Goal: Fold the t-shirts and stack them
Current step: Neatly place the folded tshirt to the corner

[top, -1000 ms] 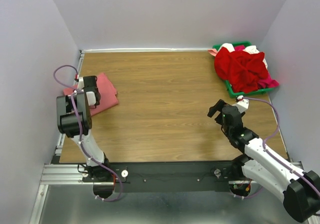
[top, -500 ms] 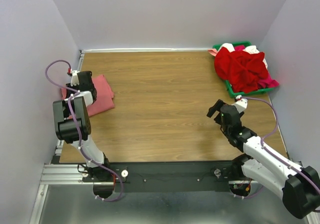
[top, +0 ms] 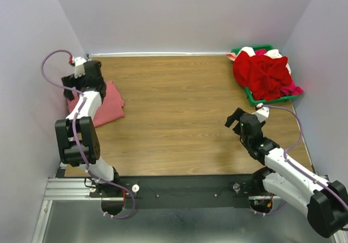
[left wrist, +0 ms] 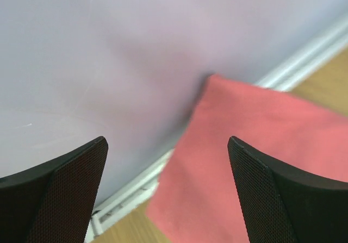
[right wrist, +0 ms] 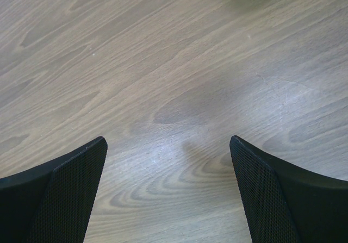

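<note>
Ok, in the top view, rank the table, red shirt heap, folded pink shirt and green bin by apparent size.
1. table
2-3. red shirt heap and folded pink shirt: about alike, and the left arm covers part of the pink one, so unranked
4. green bin: only rim slivers show

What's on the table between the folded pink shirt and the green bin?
Nothing: bare wood between the pink shirt and the bin, seen in the top view.

White-and-black arms [top: 283, 164] trail lavender cables [top: 44, 63] and carry black, mesh-textured fingers [right wrist: 60, 194].
</note>
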